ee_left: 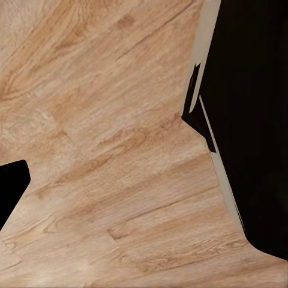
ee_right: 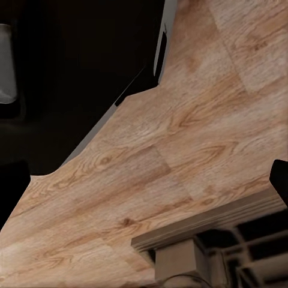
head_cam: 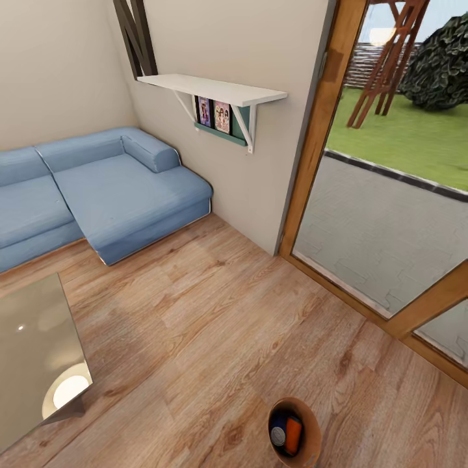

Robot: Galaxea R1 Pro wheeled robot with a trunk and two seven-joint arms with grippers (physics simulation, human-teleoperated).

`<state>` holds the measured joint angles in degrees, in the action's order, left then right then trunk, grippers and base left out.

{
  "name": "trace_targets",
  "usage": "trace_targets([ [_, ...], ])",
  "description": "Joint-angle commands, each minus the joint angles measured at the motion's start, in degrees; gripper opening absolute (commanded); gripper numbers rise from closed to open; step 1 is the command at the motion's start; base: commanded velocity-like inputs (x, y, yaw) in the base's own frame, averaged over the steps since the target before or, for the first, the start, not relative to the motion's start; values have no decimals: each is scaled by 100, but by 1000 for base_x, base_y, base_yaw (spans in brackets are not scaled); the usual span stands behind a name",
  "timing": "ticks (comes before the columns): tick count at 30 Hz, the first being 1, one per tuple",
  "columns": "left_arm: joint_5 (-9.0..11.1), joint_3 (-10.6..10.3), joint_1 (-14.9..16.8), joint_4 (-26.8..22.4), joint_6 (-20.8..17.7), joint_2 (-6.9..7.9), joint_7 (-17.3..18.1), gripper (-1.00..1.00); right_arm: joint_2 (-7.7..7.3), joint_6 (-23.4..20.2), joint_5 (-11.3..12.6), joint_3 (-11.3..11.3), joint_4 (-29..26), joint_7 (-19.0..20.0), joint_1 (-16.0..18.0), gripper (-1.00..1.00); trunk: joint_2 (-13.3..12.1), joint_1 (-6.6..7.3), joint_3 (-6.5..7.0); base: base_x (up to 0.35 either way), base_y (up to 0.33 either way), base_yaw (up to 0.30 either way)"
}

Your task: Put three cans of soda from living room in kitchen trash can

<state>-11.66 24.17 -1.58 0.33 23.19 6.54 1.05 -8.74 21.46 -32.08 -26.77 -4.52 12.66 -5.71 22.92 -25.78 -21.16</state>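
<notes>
trash can [head_cam: 311, 434] cut by frame edge, shelf pictures [head_cam: 214, 115] too small

Counts in the living room

One bin [head_cam: 296, 432] stood on the wood floor [head_cam: 214, 325] holding two cans, one blue [head_cam: 278, 431] and one orange [head_cam: 293, 435]. There was one blue sofa [head_cam: 97, 195], one glass table [head_cam: 36, 357], one white shelf [head_cam: 211, 89] and two pictures [head_cam: 214, 114].

Floor: wood-plank floor [head_cam: 214, 312].
On it: blue sectional sofa [head_cam: 97, 195], glass-topped table [head_cam: 32, 351], bin [head_cam: 313, 429] holding cans.
</notes>
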Motion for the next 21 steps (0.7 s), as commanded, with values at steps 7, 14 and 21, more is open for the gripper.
trace_targets([
  [7, 13, 7, 4, -34, 6, -105, -22, 100, 22, 25, 62, -16, -86, 0, 0, 100, 0, 0, 0, 0, 0, 0],
  [14, 24, 9, 16, -48, -12, -117, -49, 100, 31, 40, 84, -36, -109, -13, 0, 100, 0, 0, 0, 0, 0, 0],
  [21, 36, 11, 17, -51, -13, -118, -56, 100, 26, 42, 74, -63, -99, -24, 0, 100, 0, 0, 0, 0, 0, 0],
])
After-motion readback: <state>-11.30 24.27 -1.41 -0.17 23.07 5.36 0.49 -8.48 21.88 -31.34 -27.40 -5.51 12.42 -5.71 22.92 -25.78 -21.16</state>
